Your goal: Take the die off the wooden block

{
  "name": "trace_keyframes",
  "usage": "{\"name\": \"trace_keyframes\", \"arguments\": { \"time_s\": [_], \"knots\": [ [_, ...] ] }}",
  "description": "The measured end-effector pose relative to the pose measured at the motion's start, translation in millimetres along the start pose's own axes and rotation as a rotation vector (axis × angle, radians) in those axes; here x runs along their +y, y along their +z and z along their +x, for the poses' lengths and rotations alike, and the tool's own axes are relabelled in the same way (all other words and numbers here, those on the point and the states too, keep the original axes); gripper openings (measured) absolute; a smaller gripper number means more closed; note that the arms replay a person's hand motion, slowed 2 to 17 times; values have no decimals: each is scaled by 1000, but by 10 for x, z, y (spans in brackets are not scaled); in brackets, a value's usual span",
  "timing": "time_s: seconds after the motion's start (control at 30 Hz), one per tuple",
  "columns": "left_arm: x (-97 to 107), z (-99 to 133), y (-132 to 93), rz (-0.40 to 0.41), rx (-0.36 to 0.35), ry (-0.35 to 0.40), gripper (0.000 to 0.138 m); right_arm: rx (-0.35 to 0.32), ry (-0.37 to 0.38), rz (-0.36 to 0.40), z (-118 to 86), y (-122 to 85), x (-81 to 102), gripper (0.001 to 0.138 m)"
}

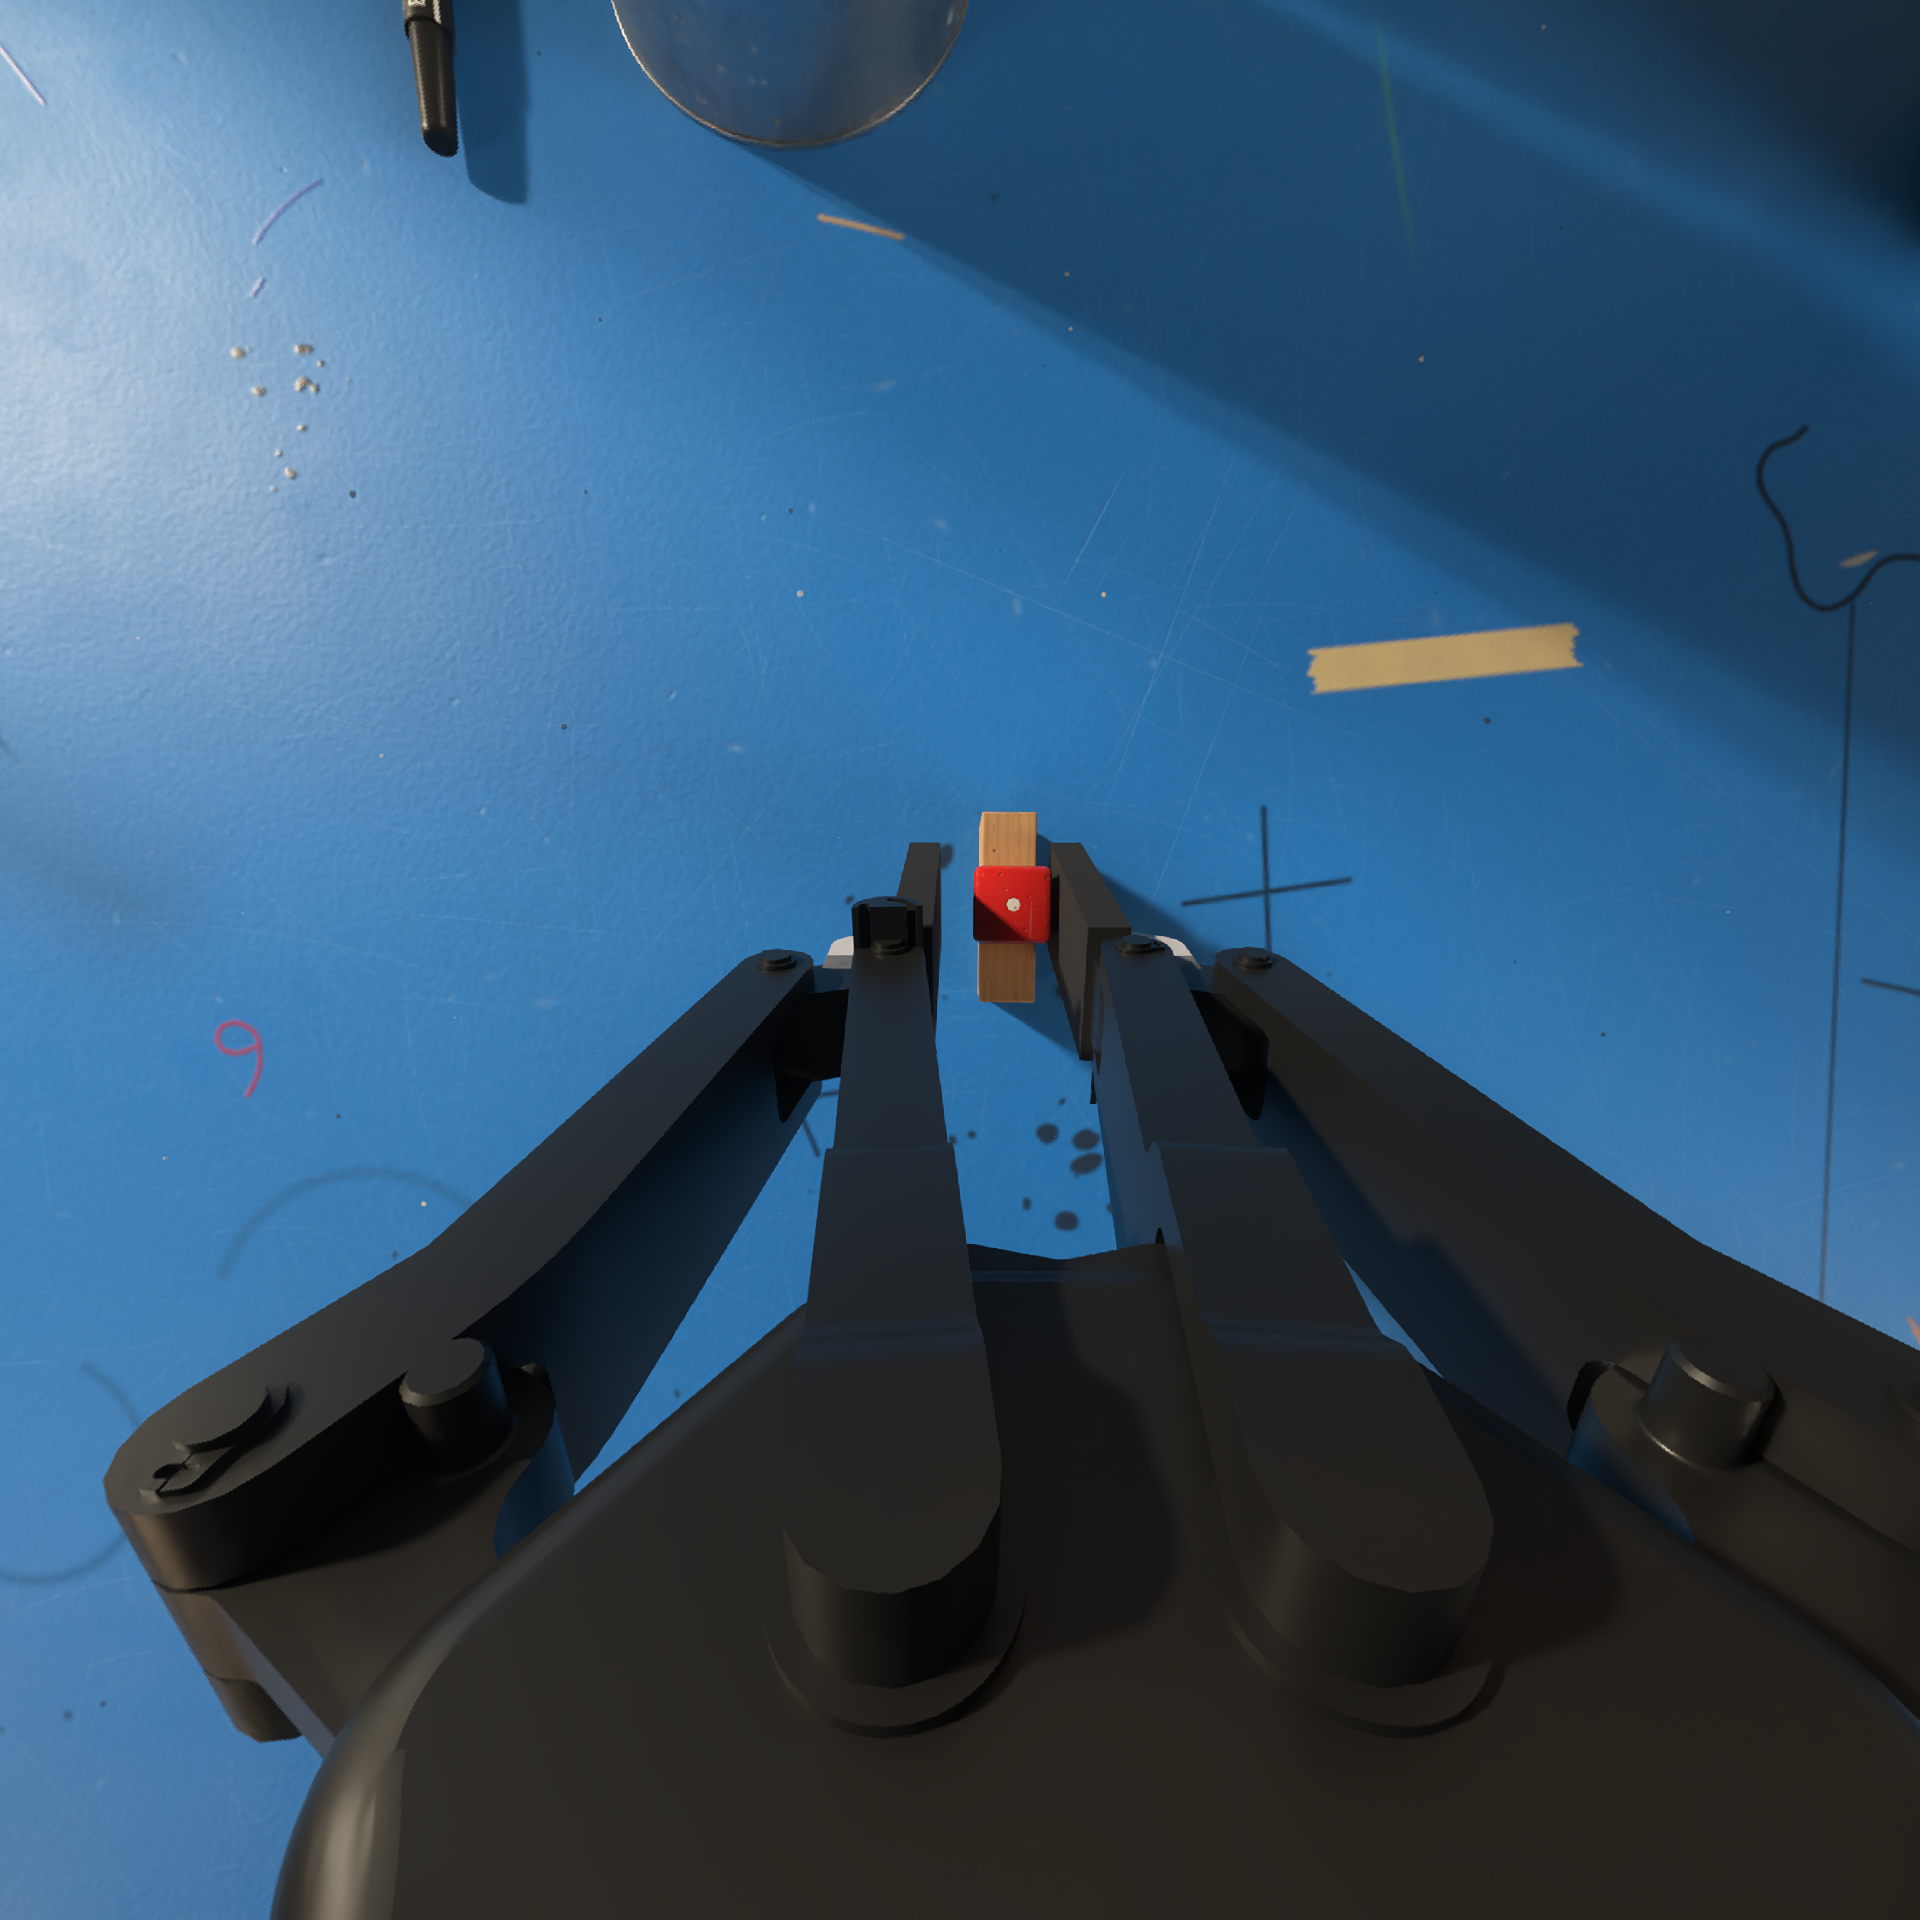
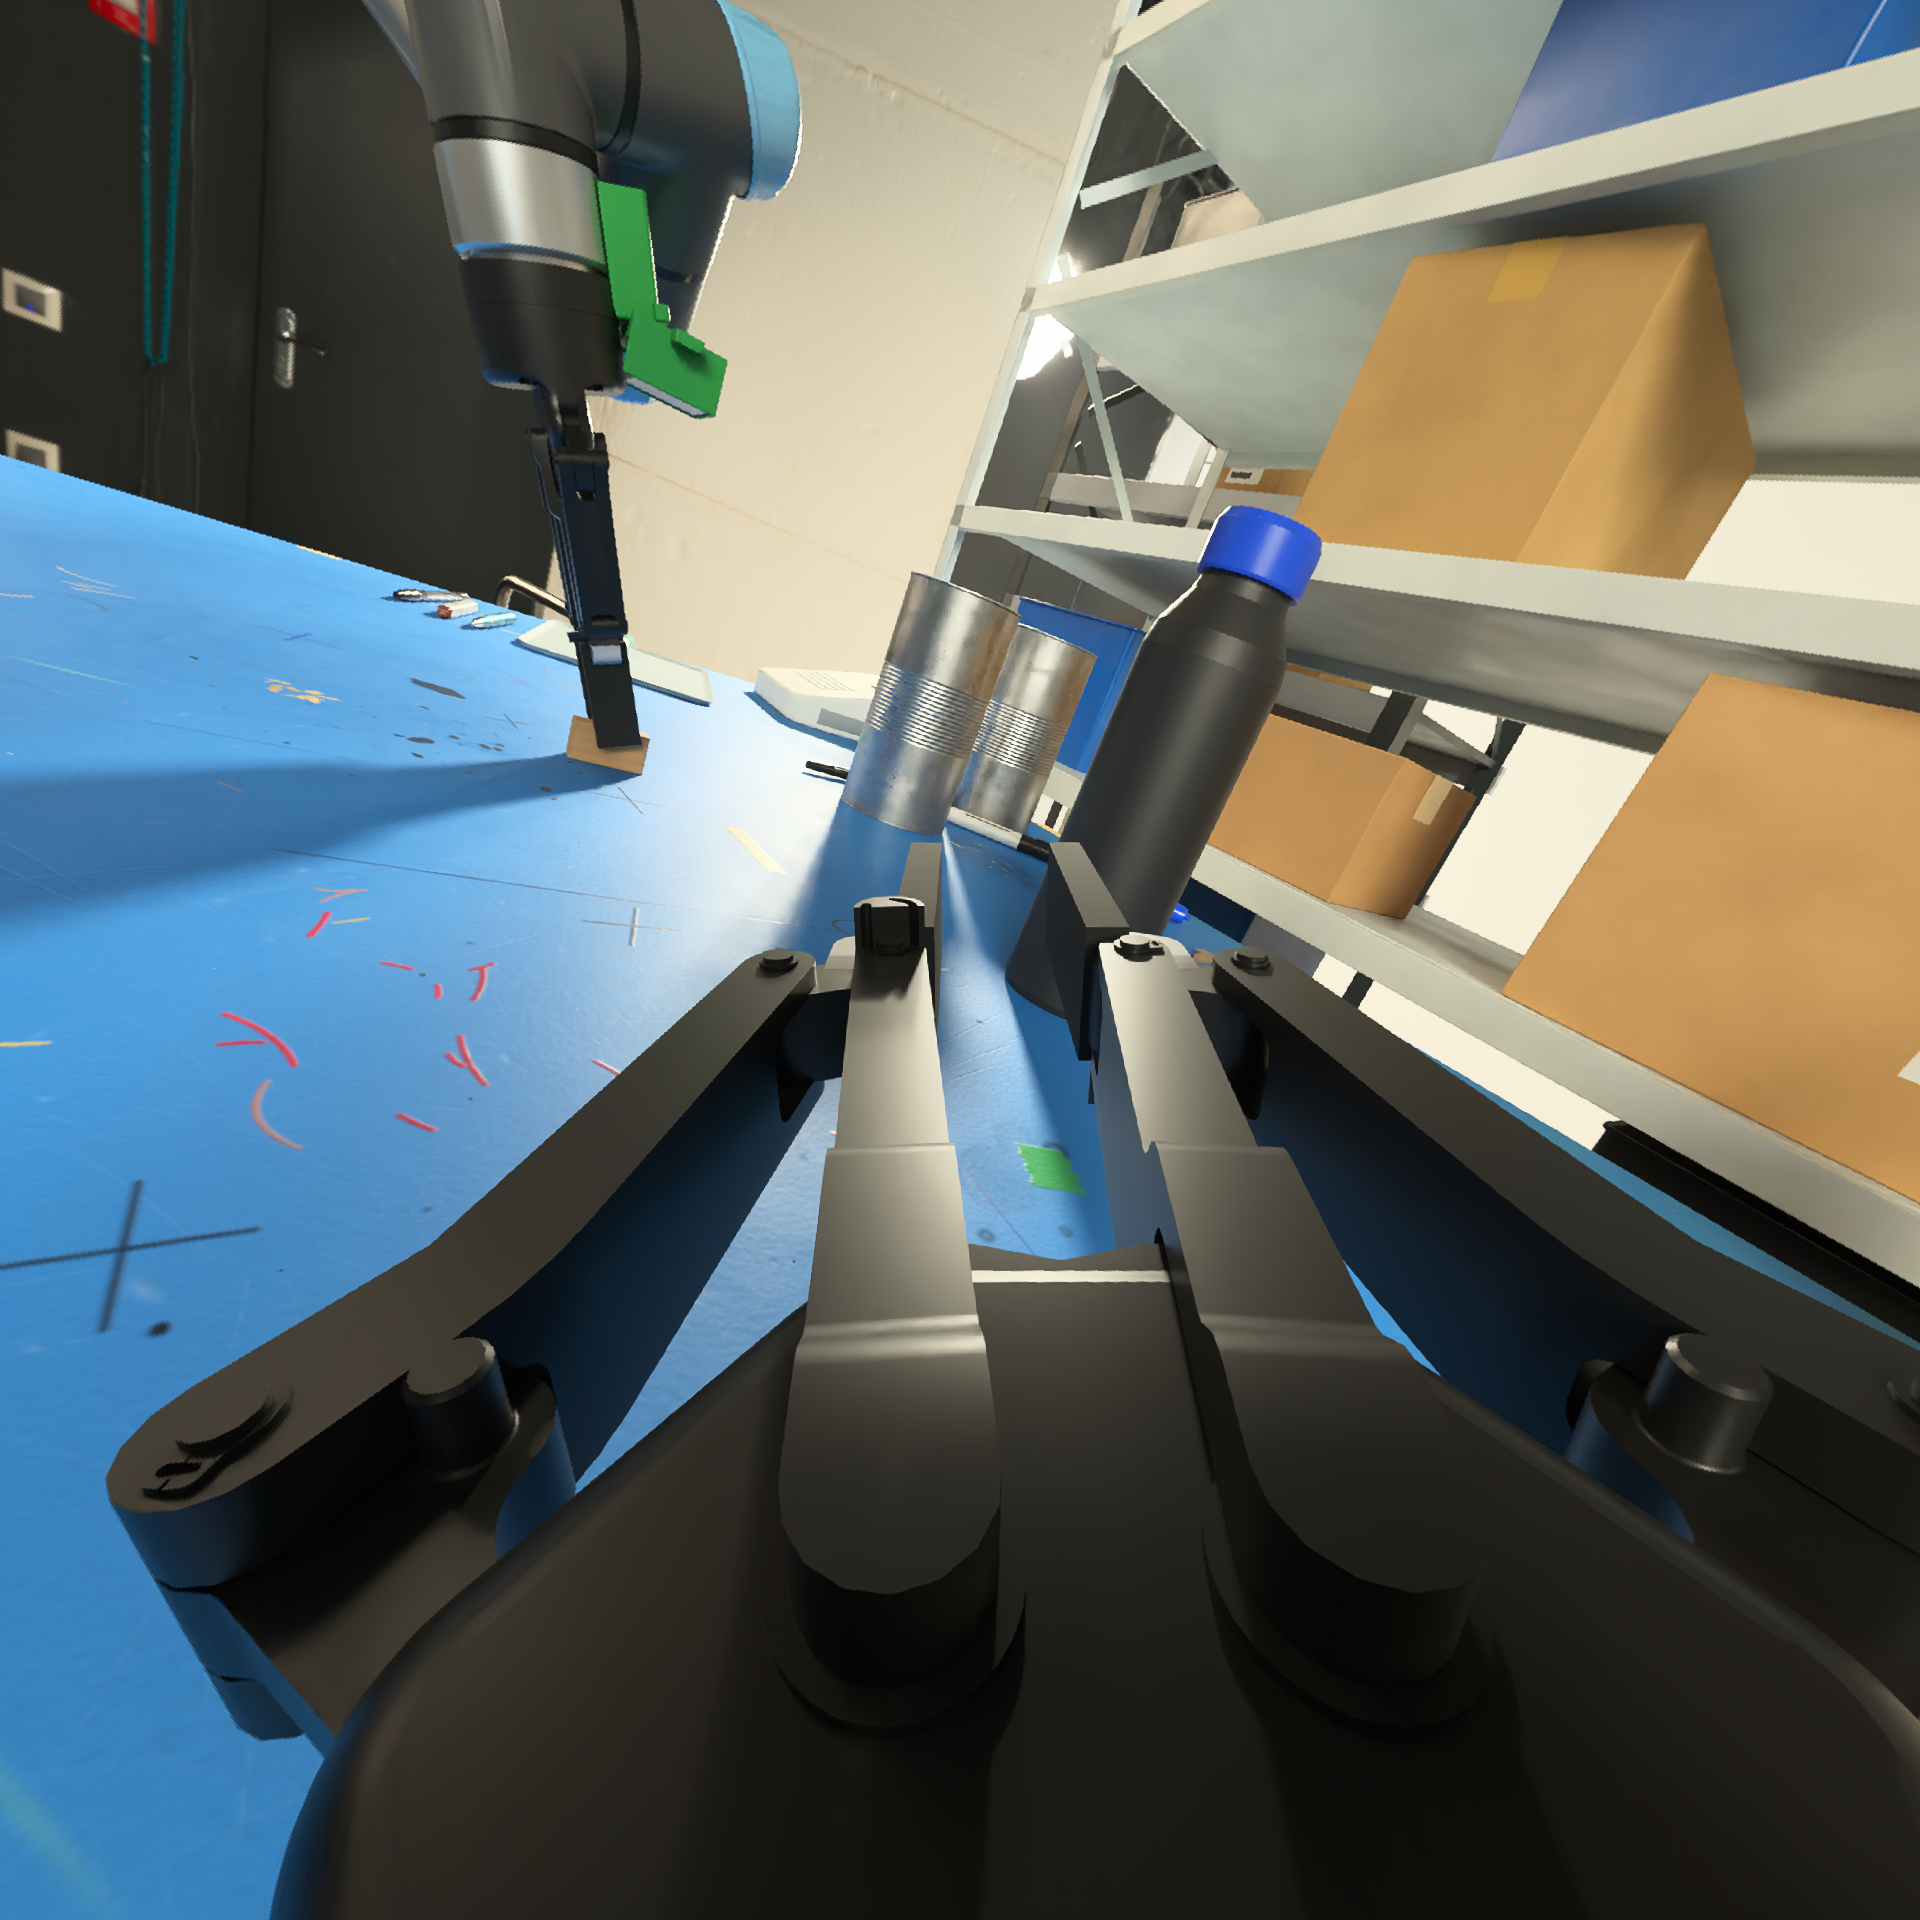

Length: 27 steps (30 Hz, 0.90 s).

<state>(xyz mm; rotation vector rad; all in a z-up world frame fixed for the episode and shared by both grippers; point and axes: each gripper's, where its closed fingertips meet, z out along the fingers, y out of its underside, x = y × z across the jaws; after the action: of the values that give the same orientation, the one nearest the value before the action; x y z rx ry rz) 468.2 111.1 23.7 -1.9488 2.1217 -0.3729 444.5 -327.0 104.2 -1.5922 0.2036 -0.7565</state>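
Note:
In the left wrist view a red die [image 1: 1010, 904] with one white pip up sits on a narrow wooden block [image 1: 1007, 971] lying on the blue table [image 1: 520, 675]. My left gripper [image 1: 997, 864] is low over them, jaws either side of the die. The right finger [image 1: 1075, 904] is against the die's side. A small gap shows between the die and the left finger [image 1: 923, 883]. In the right wrist view the left gripper [image 2: 608, 727] stands down on the block [image 2: 613, 756], hiding the die. My right gripper [image 2: 997, 864] hovers empty, jaws slightly apart.
Two metal cans [image 2: 935, 717] and a black bottle with a blue cap [image 2: 1195, 727] stand just ahead of the right gripper. Shelves with cardboard boxes [image 2: 1538, 405] run along the right. A black marker [image 1: 431, 83], a can base [image 1: 790, 62] and a tape strip [image 1: 1444, 657] lie beyond the block.

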Motion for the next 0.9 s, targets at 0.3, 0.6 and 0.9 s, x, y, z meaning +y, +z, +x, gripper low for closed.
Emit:
{"name": "trace_keyframes", "arguments": {
  "time_s": [0.3, 0.6, 0.9],
  "knots": [
    [-6, 8, 14, -3, -5, 15, 25, -2, -2, -1, -5, 1, 0, 27],
    [-9, 9, 14, -1, -6, 23, 22, -3, -2, 0, -8, 1, -2, 27],
    [-45, 26, -60, 57, -24, 33, 19, -3, -3, 0, -9, 1, -4, 27]
  ]
}}
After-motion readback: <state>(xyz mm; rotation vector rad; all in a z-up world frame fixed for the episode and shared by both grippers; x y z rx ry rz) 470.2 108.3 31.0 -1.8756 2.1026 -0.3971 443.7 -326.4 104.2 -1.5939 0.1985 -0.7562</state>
